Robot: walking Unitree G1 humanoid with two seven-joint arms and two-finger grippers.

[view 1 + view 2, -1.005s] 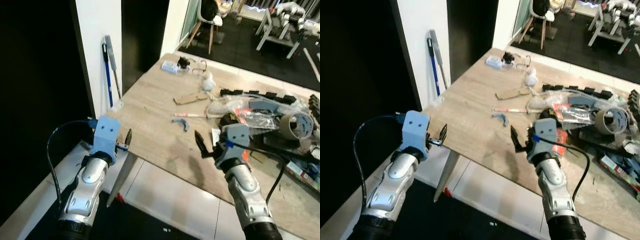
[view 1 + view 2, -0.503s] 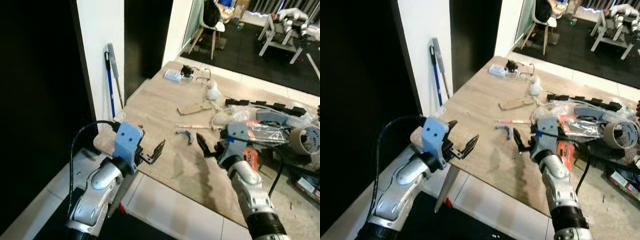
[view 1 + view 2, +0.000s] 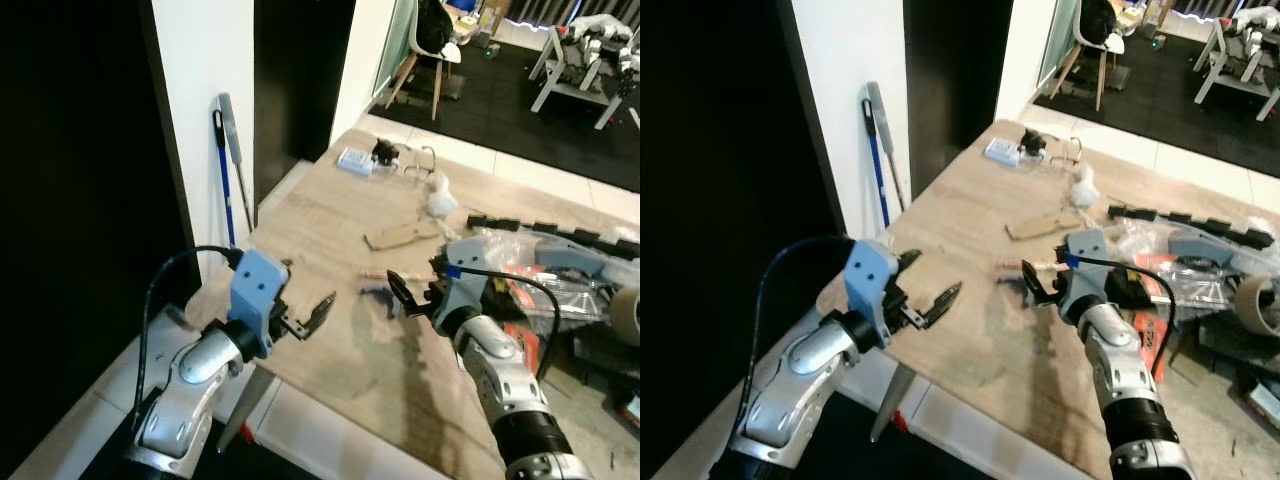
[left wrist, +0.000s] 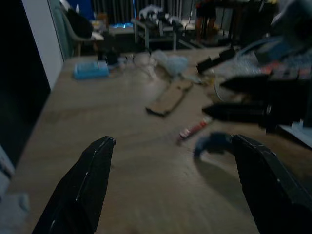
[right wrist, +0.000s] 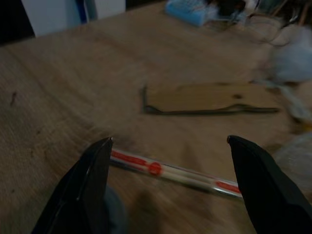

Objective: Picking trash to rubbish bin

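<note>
The right gripper (image 5: 168, 183) is hovering over the bench (image 3: 320, 225) with its fingers (image 5: 92, 180) spread apart, a red-and-white wrapped stick (image 5: 170, 173) lying between them and a cardboard scrap (image 5: 209, 97) just beyond. The left gripper (image 3: 312, 318) is hanging with fingers apart over the bench's near edge, a small blue piece (image 4: 212, 142) lying ahead of them.

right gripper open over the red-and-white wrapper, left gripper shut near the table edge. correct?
Not quite. The left gripper is open: the left wrist view shows its two fingers spread wide apart. The rest holds: it hovers by the table edge, and the right gripper is open over the red-and-white wrapper.
</note>
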